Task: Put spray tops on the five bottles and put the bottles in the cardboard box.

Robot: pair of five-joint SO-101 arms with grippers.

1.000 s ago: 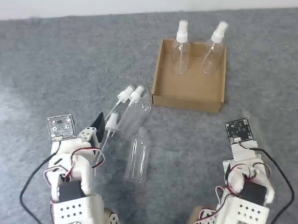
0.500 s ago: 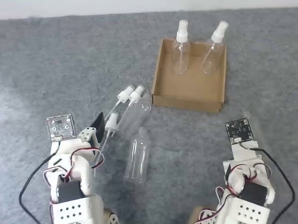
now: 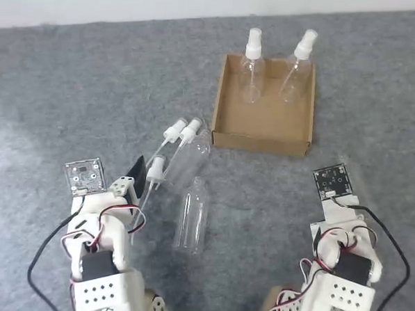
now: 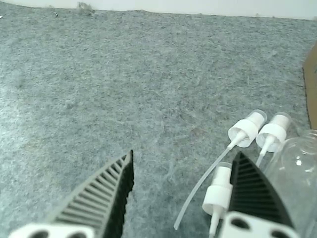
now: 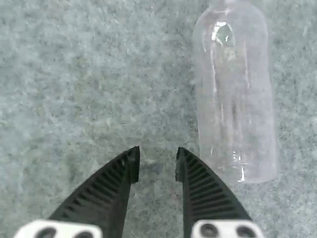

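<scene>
Nothing has visibly moved since the earlier frames: both arms and every bottle sit where they were.

Two capped bottles, one (image 3: 252, 73) beside the other (image 3: 295, 73), already stand inside the cardboard box (image 3: 262, 137) at the far side of the tabletop (image 3: 85, 85), their spray tops pointing up. That looks like two of the five finished.

Three remain. One bare bottle (image 3: 190, 155) lies on its side near the box's near left corner, and a second bare bottle (image 3: 191, 215) lies just in front of it, closer to the arms. A third bare bottle (image 5: 234, 99) lies on the tabletop just beside the right gripper (image 5: 157, 149), with no top fitted. Three loose spray tops with long dip tubes lie together by the first bare bottle: two side by side (image 4: 246, 130) (image 4: 275, 133) near its neck, and one (image 4: 218, 191) just beside a finger of the left gripper (image 4: 184, 156).

The left gripper is spread wide and holds nothing; it sits low over the tabletop, with the loose tops off to one side, not between its fingers. The right gripper is only narrowly parted, also holding nothing, with the third bare bottle outside its fingers.

By my reading, the work is a little under halfway: three tops are yet to be fitted and three bottles yet to be boxed, and no grasp has begun.
</scene>
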